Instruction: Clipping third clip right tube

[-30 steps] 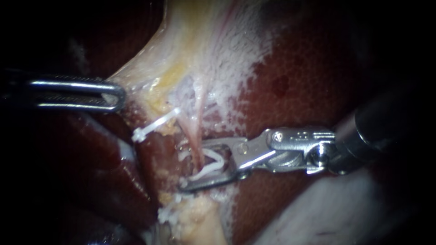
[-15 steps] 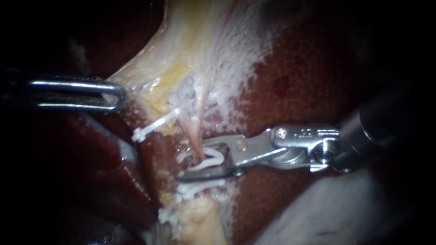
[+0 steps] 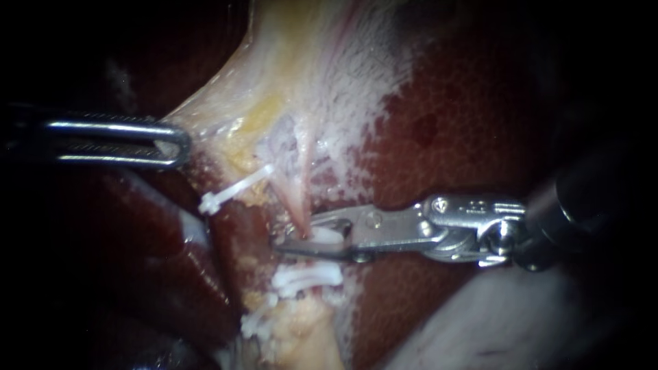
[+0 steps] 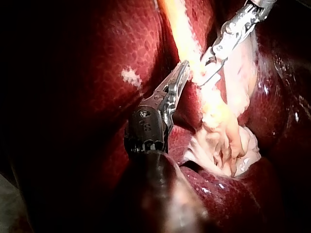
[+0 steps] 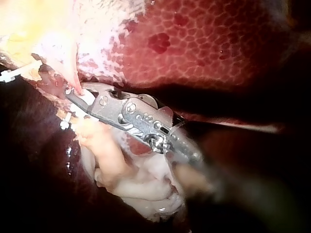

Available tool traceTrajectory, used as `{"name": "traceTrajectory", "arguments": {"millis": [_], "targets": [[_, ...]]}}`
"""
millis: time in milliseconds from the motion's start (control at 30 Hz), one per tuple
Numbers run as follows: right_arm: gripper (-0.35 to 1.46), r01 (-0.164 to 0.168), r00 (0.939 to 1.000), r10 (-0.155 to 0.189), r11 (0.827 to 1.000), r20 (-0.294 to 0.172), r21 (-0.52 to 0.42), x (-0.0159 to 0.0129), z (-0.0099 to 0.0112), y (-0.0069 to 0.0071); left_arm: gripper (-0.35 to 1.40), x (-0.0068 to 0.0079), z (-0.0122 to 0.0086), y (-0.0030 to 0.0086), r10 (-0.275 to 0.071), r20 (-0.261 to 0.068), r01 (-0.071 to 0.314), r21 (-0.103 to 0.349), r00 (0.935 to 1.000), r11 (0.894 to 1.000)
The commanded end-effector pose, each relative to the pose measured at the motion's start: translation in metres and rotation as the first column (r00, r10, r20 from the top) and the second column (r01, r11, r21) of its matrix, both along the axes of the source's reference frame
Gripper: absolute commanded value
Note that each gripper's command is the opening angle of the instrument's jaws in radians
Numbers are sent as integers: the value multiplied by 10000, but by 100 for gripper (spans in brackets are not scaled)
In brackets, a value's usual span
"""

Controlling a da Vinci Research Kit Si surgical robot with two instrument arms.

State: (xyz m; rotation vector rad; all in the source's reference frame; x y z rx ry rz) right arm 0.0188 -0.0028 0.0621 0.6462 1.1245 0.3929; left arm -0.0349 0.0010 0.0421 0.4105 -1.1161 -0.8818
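Clipping: your right instrument (image 3: 282,241) has its jaws squeezed nearly together on a white clip (image 3: 327,236) that straddles the right tube (image 3: 295,195), just beside a seated clip (image 3: 305,279)
Traction: your left instrument (image 3: 175,144) grips the pale tissue (image 3: 205,113) between closed jaws — it looks taut, so hold that pull
Squeeze: press until the latch locks, square across the tube, with no liver (image 3: 445,103) caught
Release: open fully before backing out — don't drag

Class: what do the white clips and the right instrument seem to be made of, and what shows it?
White clips: probably plastic; opaque, matte white, with ribbed edges and no metallic glint. Right instrument: bare metal, polished silver, with bright highlights along its edges and rivets; which metal cannot be told.
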Motion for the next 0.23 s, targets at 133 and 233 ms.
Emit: {"name": "traceTrajectory", "arguments": {"millis": [133,233], "targets": [[-35,1,10000,-1,10000,2,21,0,0,0,-35,0,0,0,1,4,-1,4,10000,10000],[-35,0,10000,0,10000,3,22,0,0,0,-35,0,0,0,1,3,-1,4,10000,10000]]}}
